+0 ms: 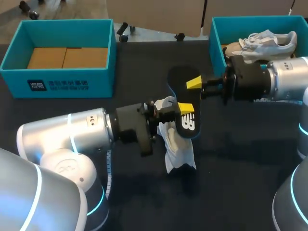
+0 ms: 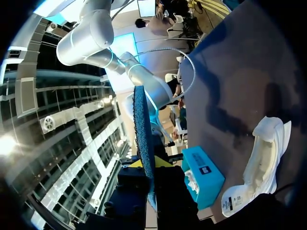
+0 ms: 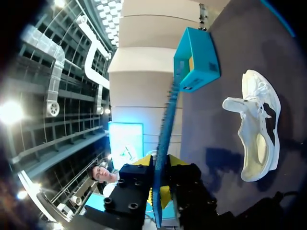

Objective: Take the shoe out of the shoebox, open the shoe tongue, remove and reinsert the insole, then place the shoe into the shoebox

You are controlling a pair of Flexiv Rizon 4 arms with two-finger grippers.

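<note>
Dark table (image 1: pixel 240 187), L box (image 1: pixel 57 84) w/ cardboard (image 1: pixel 67 57), R box (image 1: pixel 217 41) w/ shoe (image 1: pixel 268 41)

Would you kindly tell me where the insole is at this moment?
In the head view the insole is held up mid-scene, gripped by both the left gripper and the right gripper, close by the white shoe lying on the table.

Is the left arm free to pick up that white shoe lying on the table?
Probably not yet: its jaws are clamped on the black insole, which the right arm also grips in its jaws. The shoe itself lies close by, with nothing on it.
</note>
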